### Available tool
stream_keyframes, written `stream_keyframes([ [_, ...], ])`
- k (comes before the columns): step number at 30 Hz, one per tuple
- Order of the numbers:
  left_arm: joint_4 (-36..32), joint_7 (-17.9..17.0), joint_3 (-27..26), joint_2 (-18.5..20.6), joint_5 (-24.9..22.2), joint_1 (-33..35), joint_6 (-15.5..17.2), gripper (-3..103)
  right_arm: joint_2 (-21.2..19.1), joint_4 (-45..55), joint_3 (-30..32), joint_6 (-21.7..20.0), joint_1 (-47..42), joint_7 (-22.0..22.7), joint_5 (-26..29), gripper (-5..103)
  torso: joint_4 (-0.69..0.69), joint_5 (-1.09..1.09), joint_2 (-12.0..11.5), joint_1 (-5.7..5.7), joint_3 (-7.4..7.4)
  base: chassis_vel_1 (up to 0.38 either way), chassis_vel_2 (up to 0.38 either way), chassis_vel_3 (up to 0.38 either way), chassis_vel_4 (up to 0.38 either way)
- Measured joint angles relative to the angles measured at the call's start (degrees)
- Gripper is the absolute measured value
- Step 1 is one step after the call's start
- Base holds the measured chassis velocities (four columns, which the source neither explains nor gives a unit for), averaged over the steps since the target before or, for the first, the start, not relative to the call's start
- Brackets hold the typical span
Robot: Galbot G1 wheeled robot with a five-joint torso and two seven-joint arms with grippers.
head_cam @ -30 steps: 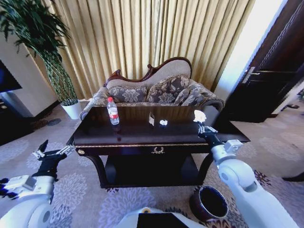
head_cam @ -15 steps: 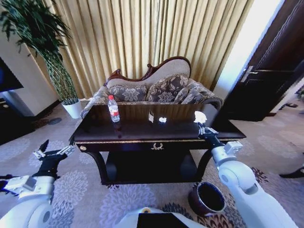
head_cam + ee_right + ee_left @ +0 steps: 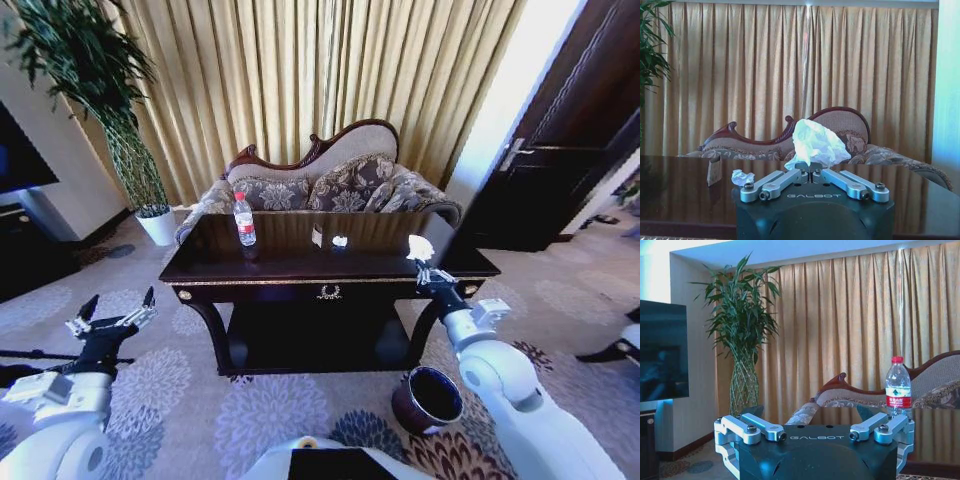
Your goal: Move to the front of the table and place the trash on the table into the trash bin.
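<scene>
I'm facing the table (image 3: 300,262) from a little way back, sofa (image 3: 330,185) and curtains behind it. The bin (image 3: 428,398) sits on the carpet by the table's right front leg, just beside my right arm and well below the tabletop. On the table the bottle (image 3: 242,219) stands upright towards the left, with a small card and a white scrap (image 3: 339,241) near the middle. My right gripper (image 3: 428,272) is at the table's right front edge, pinched closed on a crumpled white wad (image 3: 815,142), which sticks up above the fingers. My left gripper (image 3: 110,322) is held off the table's left end, higher than the tabletop, fingers spread wide, holding nothing. I judge the step to be carrying this first piece to the bin. Next, the right arm needs to drop and swing over the bin's mouth before letting go.
</scene>
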Motion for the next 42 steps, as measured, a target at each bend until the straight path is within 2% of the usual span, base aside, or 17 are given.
stream_keyframes([
  [12,0.08,0.91,-1.06,-0.68,-0.06,0.75,-0.97,100,0.58,-4.14,0.84,0.52,-1.17,-0.5,-0.32,0,0.01,0.0,-0.02,0.02,0.02,0.009,-0.012,-0.01,0.01],
  [16,0.08,0.98,-1.19,-0.71,-0.22,0.7,-1.04,100,1.62,-7.83,2.58,0.58,-3.83,-1.07,-0.38,0,0.0,0.0,-0.01,0.01,0.01,0.0,0.0,0.0,0.0],
  [25,0.08,0.99,-2.04,-0.62,-1.03,0.32,-1.04,100,3.69,-14.63,9.97,3.88,-13.42,-5.08,-2.21,0,-0.01,0.0,-0.01,0.01,0.01,0.0,0.0,0.0,0.0],
  [27,0.23,1.0,-2.03,-0.68,-1.04,0.23,-1.04,100,3.89,-15.69,10.01,4.12,-13.95,-5.4,-2.6,0,-0.01,-0.01,-0.01,0.01,0.0,0.0,0.0,0.0,0.0],
  [31,0.43,1.0,-1.8,-0.93,-1.04,0.1,-1.06,100,4.77,-23.05,7.96,6.44,-13.04,-5.89,-6.01,0,-0.01,0.01,0.0,0.01,0.0,0.0,0.0,0.0,0.0],
  [34,0.38,1.05,-1.62,-1.21,-1.03,0.12,-1.06,100,5.33,-32.75,4.82,8.53,-8.62,-5.89,-8.85,0,0.01,0.01,-0.01,0.01,0.0,0.0,0.0,0.0,0.0],
  [35,0.38,1.05,-1.62,-1.21,-1.03,0.12,-1.06,100,5.33,-32.75,4.82,8.53,-8.62,-5.89,-8.85,0,0.01,0.01,-0.01,0.01,0.0,0.0,0.0,0.0,0.0],
  [39,-0.12,1.07,-1.88,-1.26,-1.02,0.18,-1.06,100,5.0,-43.69,1.34,8.32,-3.34,-5.79,-7.58,0,0.01,0.01,-0.01,0.01,0.01,0.0,0.0,0.0,0.0],
  [42,-0.27,1.07,-1.94,-1.31,-1.02,0.19,-1.06,100,4.85,-46.85,0.45,8.01,-2.17,-5.77,-7.34,0,0.0,0.01,-0.01,0.01,0.01,0.0,0.0,0.0,0.0],
])
